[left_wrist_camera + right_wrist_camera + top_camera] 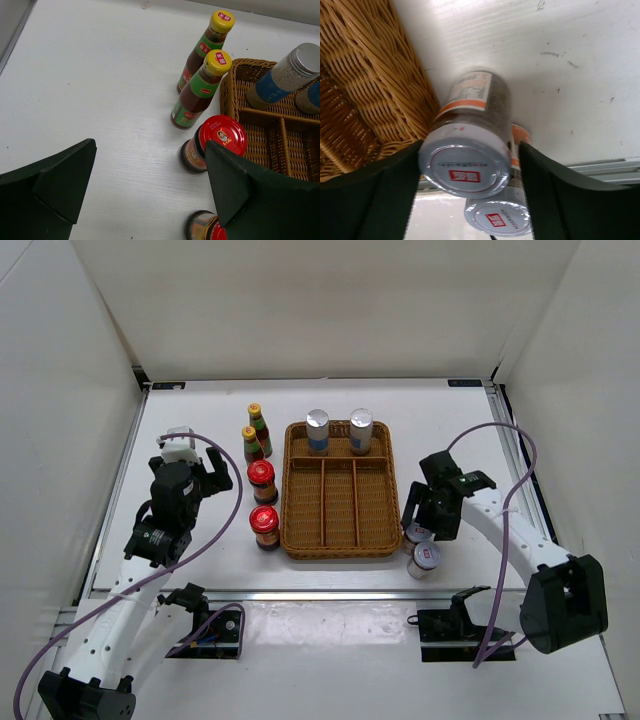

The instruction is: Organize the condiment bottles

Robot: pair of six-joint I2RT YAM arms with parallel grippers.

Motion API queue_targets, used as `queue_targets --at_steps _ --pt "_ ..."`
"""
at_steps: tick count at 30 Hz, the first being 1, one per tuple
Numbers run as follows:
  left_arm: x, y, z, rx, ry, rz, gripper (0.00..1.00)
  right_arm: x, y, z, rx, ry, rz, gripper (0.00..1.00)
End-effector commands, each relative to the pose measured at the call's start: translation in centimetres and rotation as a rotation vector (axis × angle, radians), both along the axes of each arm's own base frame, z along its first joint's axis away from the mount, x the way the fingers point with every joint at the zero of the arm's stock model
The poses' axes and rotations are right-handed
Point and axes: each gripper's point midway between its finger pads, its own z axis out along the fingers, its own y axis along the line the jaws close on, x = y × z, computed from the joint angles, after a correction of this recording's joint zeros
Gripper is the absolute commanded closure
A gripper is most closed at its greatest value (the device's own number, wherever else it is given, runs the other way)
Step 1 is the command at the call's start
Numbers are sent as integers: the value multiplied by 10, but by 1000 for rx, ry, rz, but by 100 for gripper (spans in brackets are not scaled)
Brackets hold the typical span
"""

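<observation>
Short white-lidded jar (465, 162), lower centre of the right wrist view just beside the brown wicker tray (365, 75), looks rigid, light and slick, so its body below the lid probably suits gripping best. The right gripper (467, 150) stands with jaws apart around it. The left gripper (150, 145) is spread and empty.

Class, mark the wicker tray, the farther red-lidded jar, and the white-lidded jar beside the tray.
wicker tray (338, 551): top view, near rim.
farther red-lidded jar (222, 135): left wrist view, lid.
white-lidded jar beside the tray (465, 162): right wrist view, lid.
</observation>
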Motion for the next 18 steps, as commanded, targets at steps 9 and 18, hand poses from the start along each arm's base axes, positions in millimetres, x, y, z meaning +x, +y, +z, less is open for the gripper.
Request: queue_targets --at_steps 9,18 --pt "-3 -1 13 -9 -25 -3 0 10 -6 13 -34 -63 -46 53" --pt "-3 -1 13 -9 -25 -3 0 49 -11 60 -85 -211 -59 82"
